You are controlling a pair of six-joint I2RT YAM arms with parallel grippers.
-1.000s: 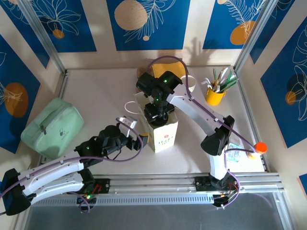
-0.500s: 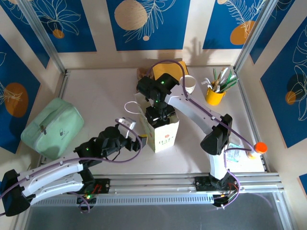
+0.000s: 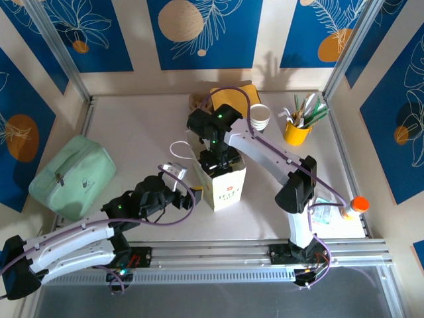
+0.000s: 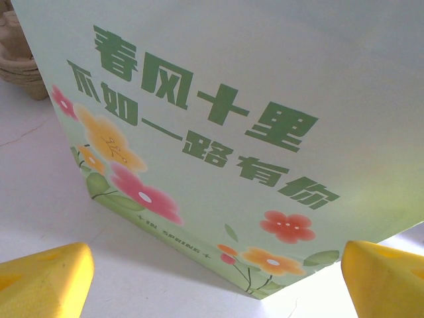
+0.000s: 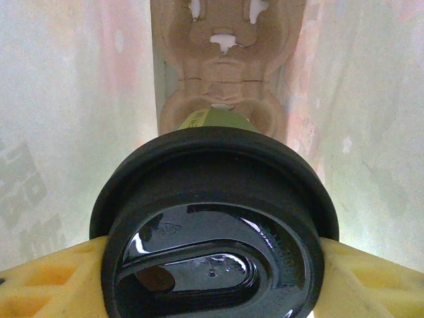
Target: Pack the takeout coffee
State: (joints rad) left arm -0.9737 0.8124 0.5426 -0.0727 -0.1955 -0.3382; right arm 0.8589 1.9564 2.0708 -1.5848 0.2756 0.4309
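The right gripper (image 5: 212,273), its jaws partly closed around the takeout coffee (image 5: 212,199), holds the cup inside the paper bag (image 3: 226,184), above the pulp carrier (image 5: 222,66) at the bottom. The left gripper (image 4: 215,285) stands wide open and empty beside the bag's printed side. The next move likely calls for lowering the cup squarely into a carrier socket, then releasing it.

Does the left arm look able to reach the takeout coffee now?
Probably not: the takeout coffee is inside the paper bag, held by the right gripper, and the open left gripper faces the bag's outer wall.
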